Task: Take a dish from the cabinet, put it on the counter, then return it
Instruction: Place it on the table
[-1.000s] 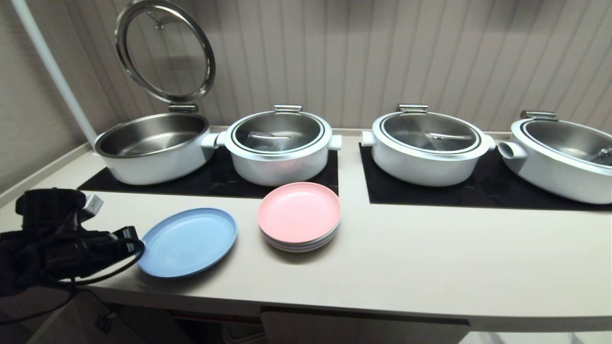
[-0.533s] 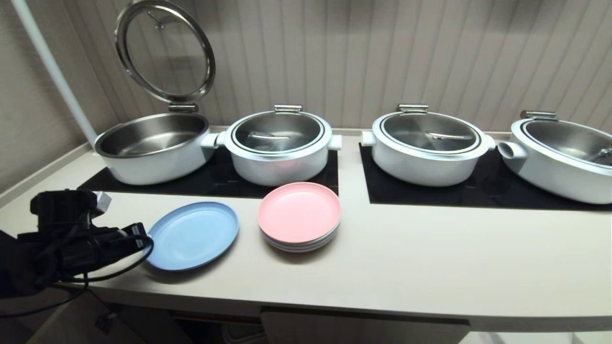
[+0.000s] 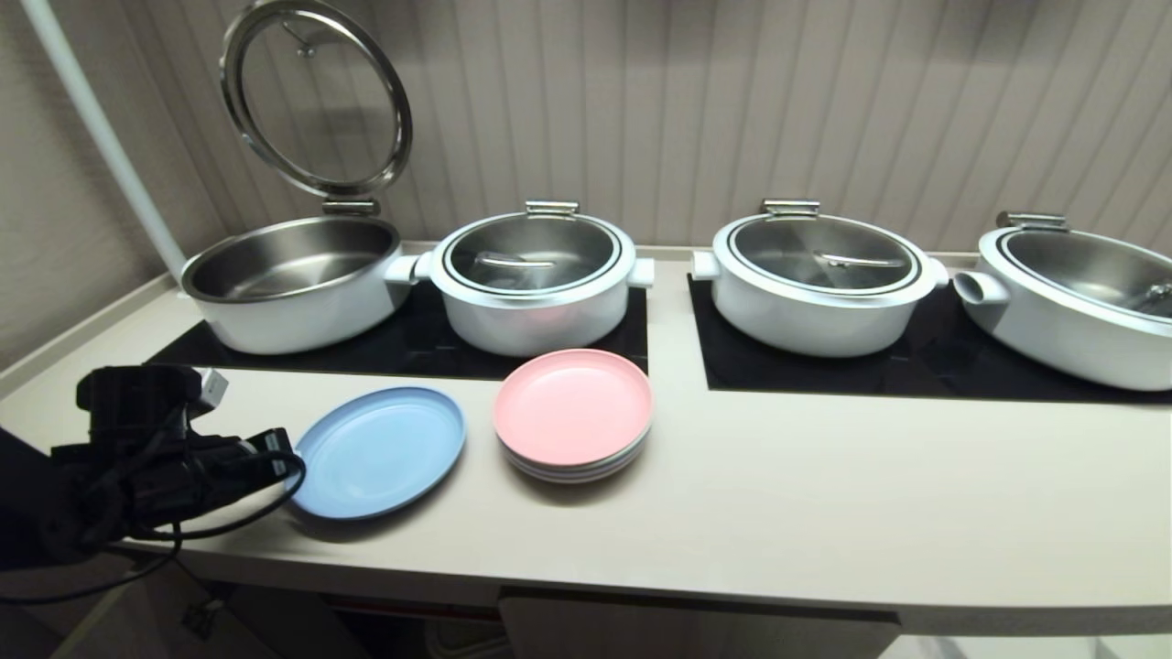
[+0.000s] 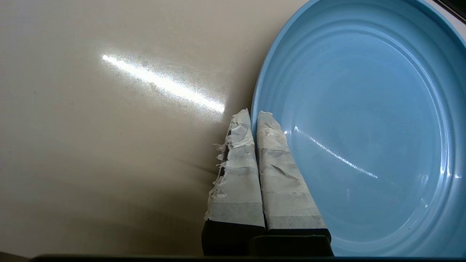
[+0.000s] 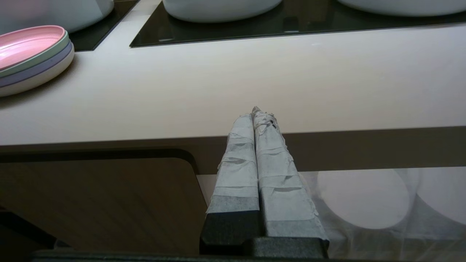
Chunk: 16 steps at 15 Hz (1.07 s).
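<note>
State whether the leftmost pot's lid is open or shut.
Open: the leftmost pot shows its bare steel inside, its lid standing upright on the rear hinge.

Plastic plates, steel pots, glass tops, all pretty clean looking

The blue dish (image 4: pixel 364 127) looks like smooth plastic with a soft sheen, same for the pink-topped plate stack (image 3: pixel 572 416). The counter (image 3: pixel 824 513) is smooth and satiny, catching a streak of glare. Cooktop panels (image 3: pixel 916 366) are glossy black glass. The pots (image 3: pixel 815 284) have matte white shells, brushed metal insides and glass lids in shiny metal rings. Both grippers' fingers (image 4: pixel 276 163) are wrapped in wrinkly, frayed white tape. The wall paneling (image 3: pixel 732 110) looks ribbed and matte.
</note>
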{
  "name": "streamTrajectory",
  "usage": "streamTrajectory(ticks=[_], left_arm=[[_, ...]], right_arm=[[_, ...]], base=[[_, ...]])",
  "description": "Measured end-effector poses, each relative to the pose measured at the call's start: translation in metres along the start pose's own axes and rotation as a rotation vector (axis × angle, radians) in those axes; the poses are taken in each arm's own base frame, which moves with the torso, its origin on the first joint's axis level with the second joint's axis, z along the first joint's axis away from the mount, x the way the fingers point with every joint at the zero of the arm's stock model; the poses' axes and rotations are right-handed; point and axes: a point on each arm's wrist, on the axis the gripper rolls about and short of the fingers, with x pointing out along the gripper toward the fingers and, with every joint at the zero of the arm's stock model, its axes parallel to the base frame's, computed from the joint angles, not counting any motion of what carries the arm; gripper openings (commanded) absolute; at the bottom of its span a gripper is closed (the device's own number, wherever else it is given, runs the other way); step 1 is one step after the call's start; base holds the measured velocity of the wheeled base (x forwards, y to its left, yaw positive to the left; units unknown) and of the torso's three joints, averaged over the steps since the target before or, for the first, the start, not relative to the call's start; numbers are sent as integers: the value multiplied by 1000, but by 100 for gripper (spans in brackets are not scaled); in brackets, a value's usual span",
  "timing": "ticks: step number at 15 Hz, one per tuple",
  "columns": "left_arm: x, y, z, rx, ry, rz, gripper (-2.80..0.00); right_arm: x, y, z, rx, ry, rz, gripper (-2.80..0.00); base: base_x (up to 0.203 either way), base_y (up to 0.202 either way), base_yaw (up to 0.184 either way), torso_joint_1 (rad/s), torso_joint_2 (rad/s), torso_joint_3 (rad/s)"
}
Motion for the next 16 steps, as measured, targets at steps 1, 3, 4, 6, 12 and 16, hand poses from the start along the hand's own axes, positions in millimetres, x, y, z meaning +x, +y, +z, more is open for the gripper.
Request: streamTrajectory(ticks=[1, 3, 4, 6, 12, 16], left_arm=[[0, 0, -1, -1, 2, 1, -280], [0, 1, -1, -2, 4, 3, -280], [-1, 1, -1, -3, 3, 3, -280], [-1, 1, -1, -3, 3, 3, -280], [-3, 0, 0, -2, -5, -2, 0], [-4, -1, 1, 2, -16, -6, 0]], right_arm=[[0, 0, 0, 0, 0, -1, -280], [0, 0, 0, 0, 0, 0, -280], [0, 0, 0, 0, -1, 0, -280], [0, 0, 0, 0, -1, 0, -280], [0, 0, 0, 0, 0, 0, -280], [0, 0, 0, 0, 0, 0, -280]], base=[[0, 0, 0, 0, 0, 0], [0, 0, 0, 0, 0, 0], [0, 0, 0, 0, 0, 0], [0, 0, 0, 0, 0, 0], [0, 0, 0, 0, 0, 0], [0, 0, 0, 0, 0, 0]])
